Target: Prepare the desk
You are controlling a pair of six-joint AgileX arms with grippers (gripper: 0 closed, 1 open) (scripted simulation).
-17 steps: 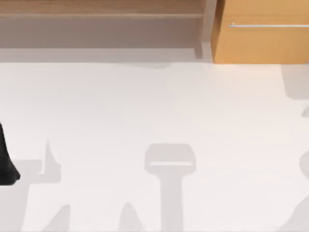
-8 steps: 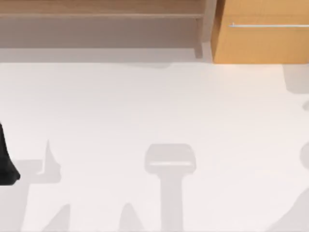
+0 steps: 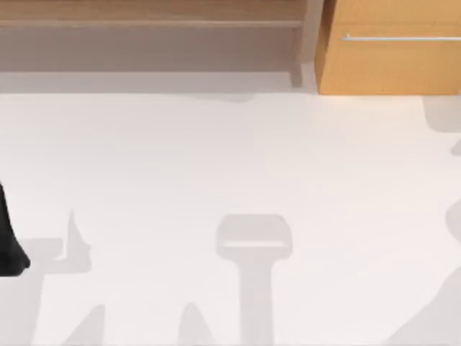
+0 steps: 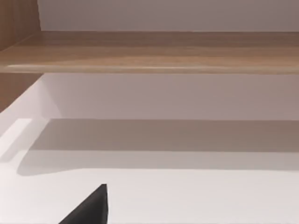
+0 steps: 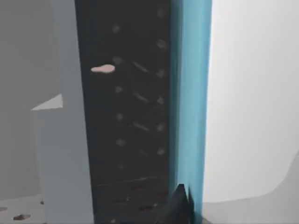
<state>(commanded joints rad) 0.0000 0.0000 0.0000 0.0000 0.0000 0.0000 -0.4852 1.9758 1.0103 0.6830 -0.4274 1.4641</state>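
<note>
Top camera looked straight down on my tabletop, shelf ledge and drawer unit along far edge. Left wrist camera sat low, faced same shelf ledge across tabletop. Right wrist camera sat very close against dark blue-edged panel.

On the desk, the grey shadows at the right edge of the top view have shifted: the lower-right one has spread leftward, the upper-right one has slid right.
</note>
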